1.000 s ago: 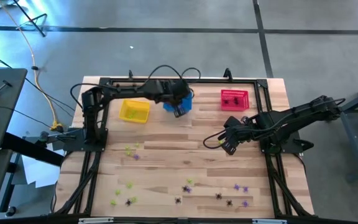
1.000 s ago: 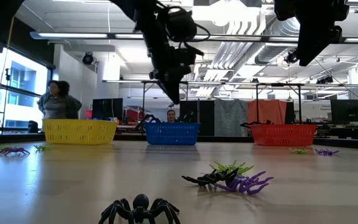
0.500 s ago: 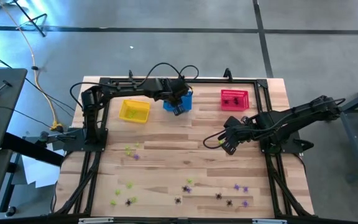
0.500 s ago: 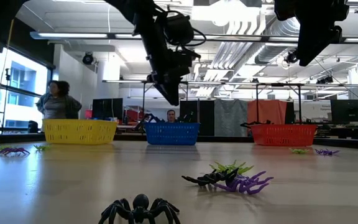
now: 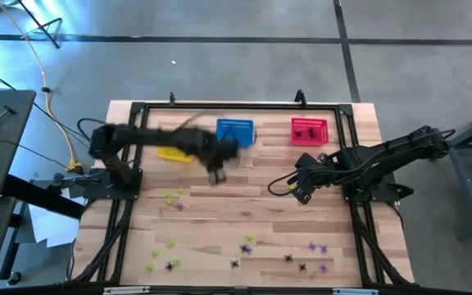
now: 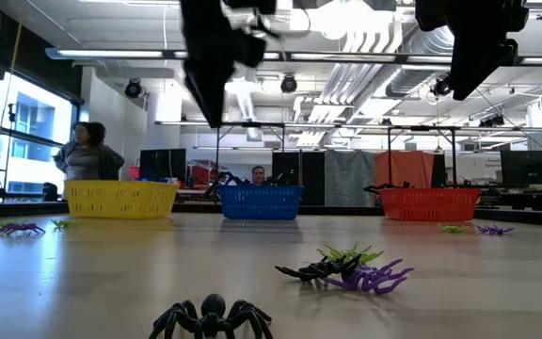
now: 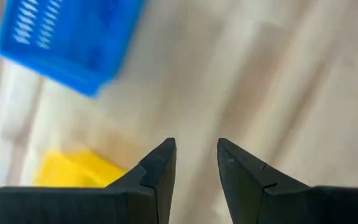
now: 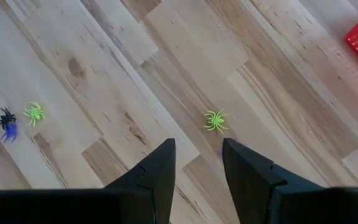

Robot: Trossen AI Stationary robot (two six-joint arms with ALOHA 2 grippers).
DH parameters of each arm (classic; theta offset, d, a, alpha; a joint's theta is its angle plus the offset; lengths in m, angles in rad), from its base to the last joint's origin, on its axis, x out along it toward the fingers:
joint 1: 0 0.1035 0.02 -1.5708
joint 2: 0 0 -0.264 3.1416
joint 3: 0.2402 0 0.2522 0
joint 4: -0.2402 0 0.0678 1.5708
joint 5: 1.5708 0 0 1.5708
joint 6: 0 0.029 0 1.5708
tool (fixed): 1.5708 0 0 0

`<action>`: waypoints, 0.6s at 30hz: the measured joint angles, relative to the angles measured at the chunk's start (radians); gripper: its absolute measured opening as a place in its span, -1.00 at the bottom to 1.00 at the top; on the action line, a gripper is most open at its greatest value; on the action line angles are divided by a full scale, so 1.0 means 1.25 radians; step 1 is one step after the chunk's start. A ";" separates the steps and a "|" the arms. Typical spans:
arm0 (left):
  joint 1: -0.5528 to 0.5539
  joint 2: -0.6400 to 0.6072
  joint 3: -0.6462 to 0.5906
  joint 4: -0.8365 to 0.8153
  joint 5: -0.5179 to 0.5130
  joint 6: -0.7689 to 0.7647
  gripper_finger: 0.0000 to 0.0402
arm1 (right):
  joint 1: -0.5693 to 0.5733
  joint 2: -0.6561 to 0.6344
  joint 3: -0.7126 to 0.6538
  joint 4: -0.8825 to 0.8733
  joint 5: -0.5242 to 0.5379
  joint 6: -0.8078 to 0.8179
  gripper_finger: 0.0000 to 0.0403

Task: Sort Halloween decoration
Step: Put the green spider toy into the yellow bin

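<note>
Hovering parted and empty, the left claw [image 5: 216, 174] hangs well apart from the spiders [image 5: 174, 200].

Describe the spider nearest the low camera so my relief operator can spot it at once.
Start at the wooden table in the low view and look at its very front edge, ahead of the blue basket. There sits a black spider, alone. Unlike the tangled black, green and purple cluster behind it, it touches nothing else.
</note>
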 joint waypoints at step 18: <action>-0.443 -0.075 -0.281 -0.096 -0.056 -0.830 -0.48 | 0.000 0.000 0.000 0.000 0.000 0.000 -0.35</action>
